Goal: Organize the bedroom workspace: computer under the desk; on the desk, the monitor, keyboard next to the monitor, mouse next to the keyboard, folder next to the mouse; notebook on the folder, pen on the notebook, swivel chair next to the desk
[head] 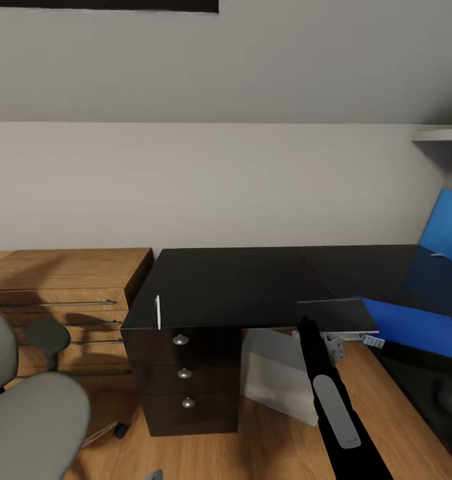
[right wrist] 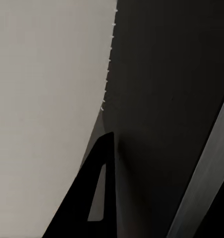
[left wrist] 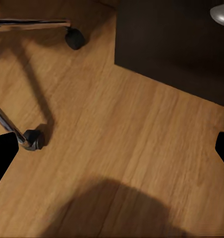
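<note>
Notebook [head: 336, 315] sat pinched flat in my right hand [head: 305, 327] at the desk [head: 226, 283] edge, just beside the folder [head: 413, 325] it belonged on, while my left hand [left wrist: 112, 148] hung spread wide above the floor [left wrist: 122, 148].

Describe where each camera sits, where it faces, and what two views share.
Head view: on the head, looking down at the desk; the right arm shows.
Left wrist view: near the left end effector, facing the wooden floor; its fingertips show.
Right wrist view: on that arm, close against a dark surface; one finger shows.
Shared: head and left wrist views show the drawer unit and a chair caster.
</note>
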Robot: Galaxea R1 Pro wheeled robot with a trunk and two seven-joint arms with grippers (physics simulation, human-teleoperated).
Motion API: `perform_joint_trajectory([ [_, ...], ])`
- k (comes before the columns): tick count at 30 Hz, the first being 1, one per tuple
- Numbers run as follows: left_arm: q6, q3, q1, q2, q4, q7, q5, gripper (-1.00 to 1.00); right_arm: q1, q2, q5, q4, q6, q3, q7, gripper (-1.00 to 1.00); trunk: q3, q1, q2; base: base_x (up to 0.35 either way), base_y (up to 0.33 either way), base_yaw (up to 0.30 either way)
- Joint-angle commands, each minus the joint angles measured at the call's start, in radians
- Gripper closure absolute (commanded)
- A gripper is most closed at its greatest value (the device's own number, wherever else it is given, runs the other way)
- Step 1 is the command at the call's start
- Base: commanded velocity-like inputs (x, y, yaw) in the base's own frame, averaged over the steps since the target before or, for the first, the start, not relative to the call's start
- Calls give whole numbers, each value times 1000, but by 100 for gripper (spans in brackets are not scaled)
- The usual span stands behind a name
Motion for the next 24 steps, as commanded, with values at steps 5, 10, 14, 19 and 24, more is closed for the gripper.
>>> perform_joint_trajectory([
  [5,-7,-4,0,1,15,4,10,-100,-1,1,-9,-3,-2,-7,-1,100,-1,0,0,0,0,-263],
  [10,-8,-4,0,1,19,4,10,-100,0,-1,-9,-7,2,-10,-1,100,-1,0,0,0,0,-264],
  [14,-8,-4,0,1,21,4,10,-100,0,-22,-9,-25,6,-11,-5,100,-1,0,0,0,0,-249],
  [19,-8,-4,0,1,21,4,10,-100,0,-47,-10,-38,38,-14,-32,100,-1,0,0,0,0,-190],
  [24,-8,-4,0,1,21,4,11,-100,0,-75,-11,-42,76,-36,-51,100,-3,0,0,0,0,-175],
])
